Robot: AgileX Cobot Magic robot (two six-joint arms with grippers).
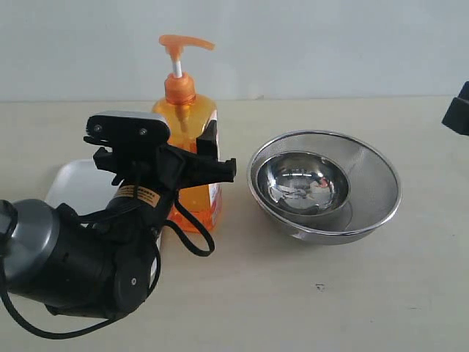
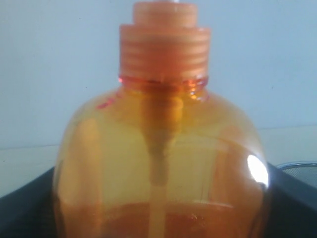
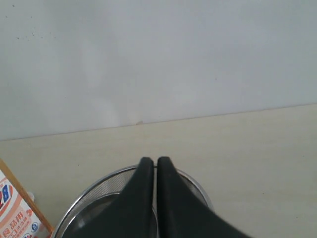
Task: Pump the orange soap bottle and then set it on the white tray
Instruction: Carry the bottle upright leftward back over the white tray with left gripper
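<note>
Bottle: one orange soap bottle [image 1: 187, 117], upright, left of centre on the bench [image 1: 330, 293], its base at the right edge of the one white tray [image 1: 77, 183]; on the rim or just beside it, I cannot tell. Mostly full, so I judge it weighty and bottom-heavy, with smooth, probably slippery plastic walls that give slightly. Best hold: the broad body below the shoulder, with the pump head free. My left pincer [image 1: 176, 158] pinches it there, one jaw on each side. My right pincer [image 3: 156, 161], pressed together and empty, is held up to the right of two nested steel bowls [image 1: 374, 183].
</note>
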